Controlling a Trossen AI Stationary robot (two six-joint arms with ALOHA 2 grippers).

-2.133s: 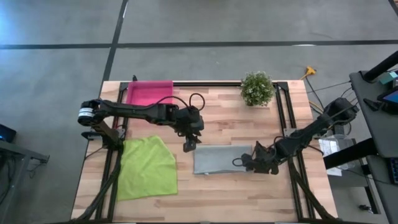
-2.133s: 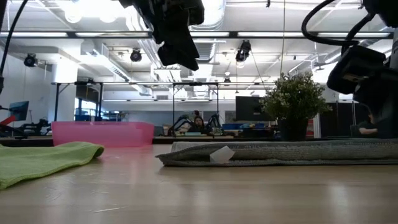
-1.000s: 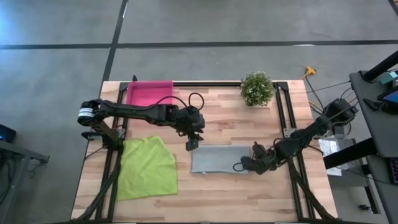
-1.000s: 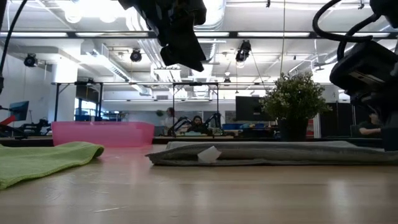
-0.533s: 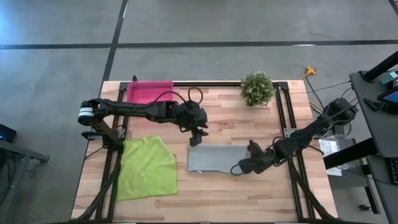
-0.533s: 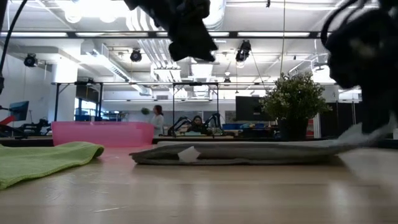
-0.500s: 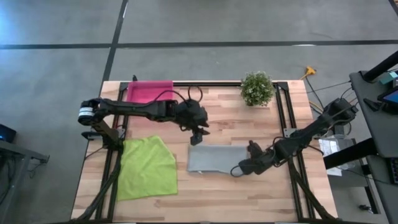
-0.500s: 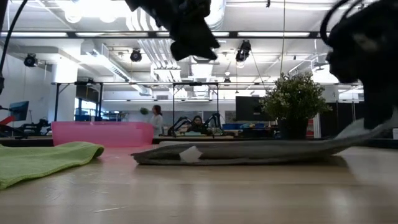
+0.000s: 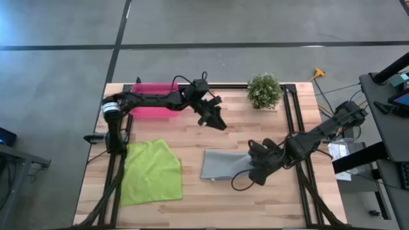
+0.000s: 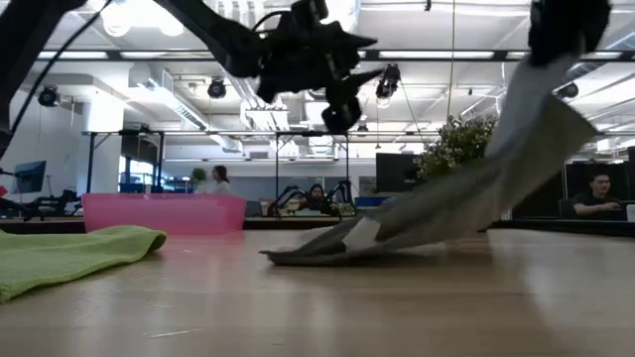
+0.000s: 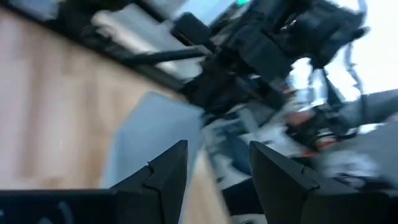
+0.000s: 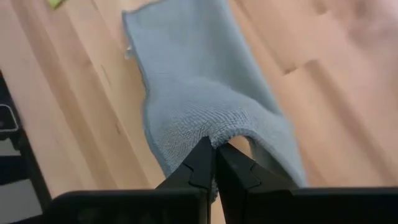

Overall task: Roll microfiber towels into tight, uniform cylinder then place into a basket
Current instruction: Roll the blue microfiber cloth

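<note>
The step in hand was the start of the grey towel's roll. The right pincer (image 9: 255, 167), right of centre in the high view, was clamped tight on one end of the grey towel (image 9: 223, 165) and held it off the desk (image 9: 192, 137), so that in the low view the cloth sloped up from the wood to the upper right. The towel's other end lay flat near the middle of the desk.

The left pincer (image 9: 217, 121) hung in the air above centre of the high view, its fingers partly apart and holding nothing.

The next move, as I judged it, called for lifting the grey towel and swinging it round with the right pincer, to lay it turned on the desk.

The lime green towel (image 9: 151, 171) lay spread at lower left, not yet rolled. The pink basket (image 9: 150, 97) sat at upper left under the left arm, and the potted plant (image 9: 264, 90) stood at upper centre-right. Nothing lay on the grey towel's path.
</note>
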